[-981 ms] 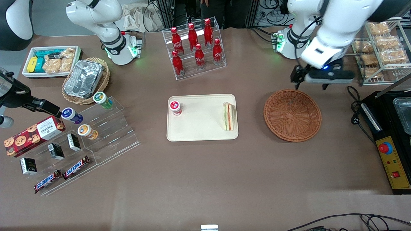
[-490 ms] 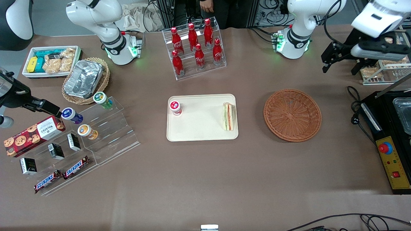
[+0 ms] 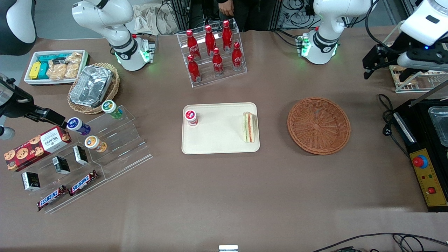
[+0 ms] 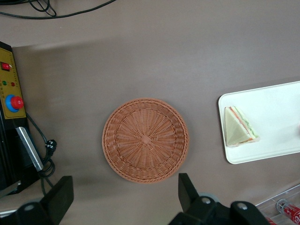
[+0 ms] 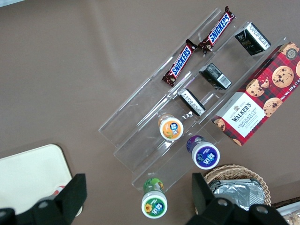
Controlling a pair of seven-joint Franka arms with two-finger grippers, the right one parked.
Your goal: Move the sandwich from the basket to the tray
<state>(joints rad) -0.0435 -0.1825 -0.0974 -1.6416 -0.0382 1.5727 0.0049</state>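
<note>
The sandwich (image 3: 250, 127) (image 4: 240, 132), a white-bread wedge with red and green layers, lies on the cream tray (image 3: 218, 141) (image 4: 276, 110), at the edge nearest the basket. The reddish-brown wicker basket (image 3: 318, 125) (image 4: 145, 139) sits beside the tray with nothing in it. My left gripper (image 3: 386, 70) (image 4: 124, 197) hangs high over the table, farther from the front camera than the basket and toward the working arm's end. It is open, its black fingers (image 4: 187, 191) wide apart with nothing between them.
A red-lidded cup (image 3: 190, 117) stands on the tray. A rack of red bottles (image 3: 214, 52) stands farther back. A wire rack of bagged pastries (image 3: 416, 52) and a black control box (image 3: 425, 168) are at the working arm's end. An acrylic snack stand (image 3: 105, 150) is at the parked arm's end.
My left gripper has moved from over the basket's rim up and sideways toward the wire rack at the working arm's end. Sandwich, tray and basket have not moved.
</note>
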